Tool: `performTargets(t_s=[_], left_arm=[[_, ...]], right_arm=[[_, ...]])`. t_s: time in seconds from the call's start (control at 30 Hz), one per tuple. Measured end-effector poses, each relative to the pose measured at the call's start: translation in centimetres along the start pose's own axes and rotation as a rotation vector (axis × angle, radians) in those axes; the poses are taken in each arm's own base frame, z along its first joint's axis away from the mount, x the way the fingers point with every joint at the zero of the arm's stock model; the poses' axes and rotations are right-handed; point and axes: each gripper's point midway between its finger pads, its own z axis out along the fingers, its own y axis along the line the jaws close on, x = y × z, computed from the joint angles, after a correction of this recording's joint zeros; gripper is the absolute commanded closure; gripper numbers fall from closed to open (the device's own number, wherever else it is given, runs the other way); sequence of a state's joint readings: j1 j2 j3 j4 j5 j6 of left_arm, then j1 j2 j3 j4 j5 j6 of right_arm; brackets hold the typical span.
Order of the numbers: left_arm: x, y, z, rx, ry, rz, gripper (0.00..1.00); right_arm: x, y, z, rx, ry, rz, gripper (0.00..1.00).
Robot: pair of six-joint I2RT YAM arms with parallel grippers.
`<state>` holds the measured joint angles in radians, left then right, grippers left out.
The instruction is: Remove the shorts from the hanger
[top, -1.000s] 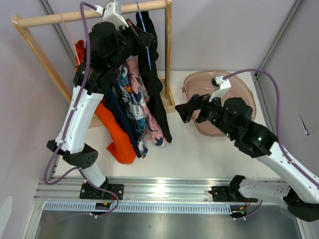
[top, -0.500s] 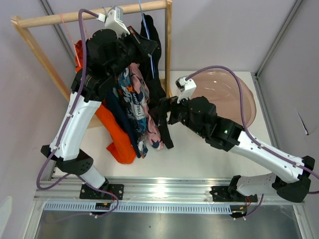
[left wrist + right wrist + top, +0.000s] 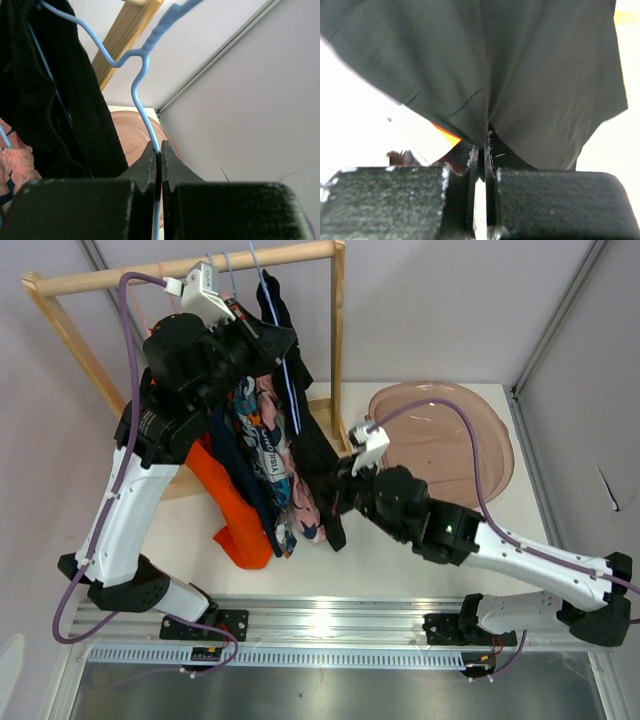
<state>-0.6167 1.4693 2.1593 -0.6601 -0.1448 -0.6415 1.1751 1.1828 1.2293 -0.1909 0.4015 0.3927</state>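
Step in hand: taking the black shorts point(image 3: 315, 455) off the blue hanger point(image 3: 134, 92); with both hands gripping, this is reading as the moment just ahead of the pull.
Left hand point(image 3: 158, 150): pinching together on the hanger's wire below the hook, up by the top rail of the wooden rack point(image 3: 190, 270).
Right hand point(image 3: 483, 145): clamping shut on a fold of the black fabric near the lower hem, well above the table point(image 3: 400, 550).
Black shorts, location: hanging at the right end of the row, beside the rack's right post, draping down toward the table.
Hook: rising toward the rail; whether it is resting on it cannot be told.
Other shorts: pink floral shorts point(image 3: 268, 390), teal-orange-white shorts point(image 3: 262, 455), navy shorts point(image 3: 235, 475) and orange shorts point(image 3: 235, 515) are hanging bunched just left of the black pair, touching one another.
Next move, judged: the right hand is needing to draw the fabric down and away to the right while the left is holding the wire steady, keeping clear of the neighbouring garments.
Container: pink basin point(image 3: 450, 435), sitting on the table right of the rack.
Contents: no garment is showing inside; the right arm's cable is arching over its near rim.
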Motion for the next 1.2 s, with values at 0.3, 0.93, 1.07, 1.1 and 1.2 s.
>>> performTargets(t_s=[0.3, 0.93, 1.07, 1.1, 1.2], left_arm=[[-1.5, 1.6, -0.4, -0.09, -0.055, 0.105, 1.0], [7.3, -0.5, -8.5, 0.184, 0.284, 0.064, 1.0], [6.5, -0.9, -11.6, 0.23, 0.266, 0.063, 1.0], [6.1, -1.1, -12.2, 0.241, 0.252, 0.064, 1.0], [5.4, -1.3, -13.3, 0.257, 0.229, 0.065, 1.0]], right_arm=[[5.7, 2.8, -9.2, -0.043, 0.052, 0.041, 1.0], [-23.4, -15.0, -2.0, 0.476, -0.406, -0.033, 1.0], [-32.1, -16.7, -4.4, 0.479, -0.57, -0.065, 1.0], [-33.7, -17.0, -5.1, 0.481, -0.606, -0.075, 1.0], [-36.2, -19.1, -6.7, 0.509, -0.66, -0.098, 1.0]])
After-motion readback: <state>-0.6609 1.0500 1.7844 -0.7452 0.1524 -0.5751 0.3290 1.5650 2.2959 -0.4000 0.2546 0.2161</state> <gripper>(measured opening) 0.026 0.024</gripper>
